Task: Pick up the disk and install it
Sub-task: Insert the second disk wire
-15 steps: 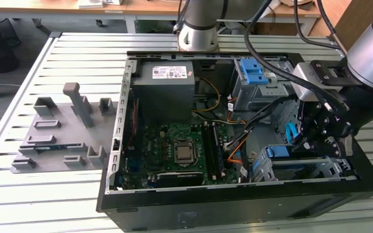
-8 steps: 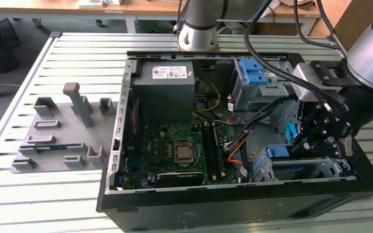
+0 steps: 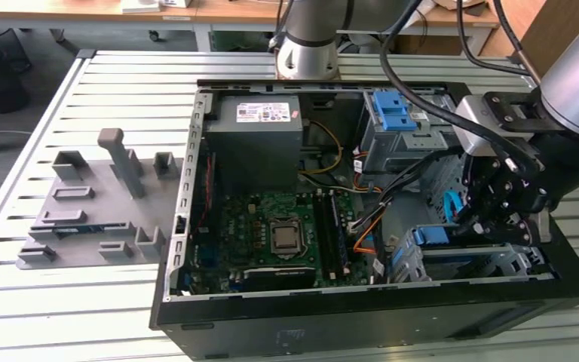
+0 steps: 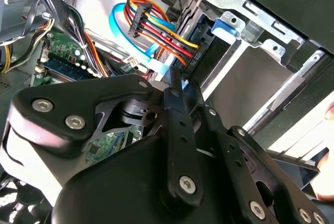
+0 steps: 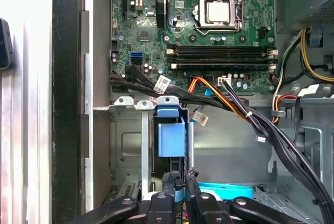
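The disk (image 5: 171, 138) stands on edge in the lower drive cage (image 5: 125, 140) at the front corner of the open computer case, its blue bracket facing outward. In the exterior view the disk's bracket (image 3: 439, 235) shows as a blue block at the cage on that view's right. My gripper (image 5: 180, 178) reaches down onto the disk's near edge, fingers drawn close together around a strip of blue bracket. In the exterior view the gripper (image 3: 481, 226) hangs directly over that cage. In the second wrist view the gripper (image 4: 176, 85) points toward the blue bracket (image 4: 224, 28) in the bay.
Bundled power and data cables (image 4: 156, 31) run close beside the cage. The motherboard (image 3: 280, 234) covers part of the case floor, and the grey power supply (image 3: 259, 121) sits at the back. An upper drive cage with a blue latch (image 3: 395, 113) stands behind. A grey fixture plate (image 3: 99, 204) lies on the table.
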`<action>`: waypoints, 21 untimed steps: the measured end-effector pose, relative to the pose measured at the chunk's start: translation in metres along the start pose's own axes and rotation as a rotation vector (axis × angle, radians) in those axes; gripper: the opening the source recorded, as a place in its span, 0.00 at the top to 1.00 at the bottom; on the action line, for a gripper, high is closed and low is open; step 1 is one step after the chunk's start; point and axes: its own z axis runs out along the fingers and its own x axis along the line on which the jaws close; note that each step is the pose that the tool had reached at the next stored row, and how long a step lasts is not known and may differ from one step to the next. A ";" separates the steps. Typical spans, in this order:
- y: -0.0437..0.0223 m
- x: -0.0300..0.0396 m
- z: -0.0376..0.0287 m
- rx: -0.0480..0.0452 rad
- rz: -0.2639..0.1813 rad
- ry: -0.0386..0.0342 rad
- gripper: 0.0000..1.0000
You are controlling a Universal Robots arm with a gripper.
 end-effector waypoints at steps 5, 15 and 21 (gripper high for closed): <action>0.0001 0.0000 -0.0015 0.0000 0.000 -0.0002 0.76; 0.0004 -0.0005 -0.0127 0.0000 0.000 -0.0004 0.76; 0.0007 -0.0009 -0.0220 -0.0001 0.000 -0.0005 0.89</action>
